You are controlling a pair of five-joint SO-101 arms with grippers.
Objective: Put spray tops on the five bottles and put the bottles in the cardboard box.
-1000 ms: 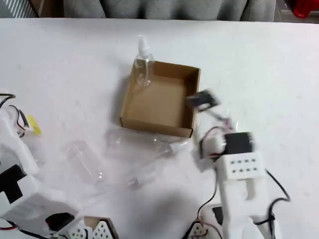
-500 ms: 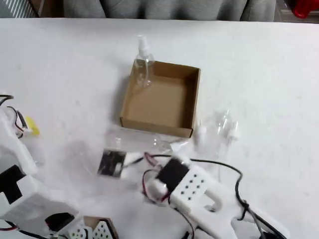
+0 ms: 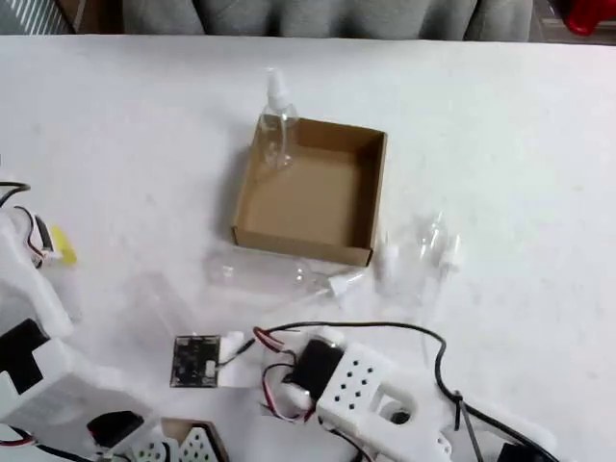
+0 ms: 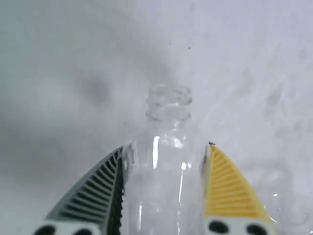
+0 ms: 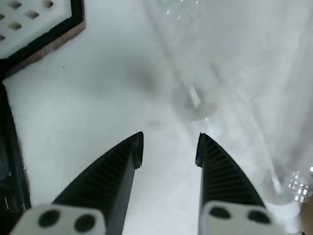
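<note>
High view: the cardboard box (image 3: 300,243) sits mid-table, and one topped bottle (image 3: 277,123) appears to stand in its far left corner. A second bottle (image 3: 274,276), with no spray top on, lies on the table just in front of the box. A third bottle (image 3: 423,252) lies near the box's right wall, its neck too faint for me to read. The right arm (image 3: 371,395) is low at the near edge, well apart from the box. Left wrist view: the left gripper (image 4: 166,157) is clamped on a bare bottle (image 4: 168,142), both fingers touching its sides, with the threaded neck (image 4: 168,102) open and uncapped. Right wrist view: the right gripper (image 5: 168,147) hangs over the tabletop, jaws parted, nothing between them. Loose spray tops with thin tubes lie just beyond its tips. My reading: this is the capping step for the held bottle, with one of five boxed. The next move calls for the right gripper to find a spray top, grip it, and line it up square with the open neck. Clear plastic on white makes that target hard to judge.
</note>
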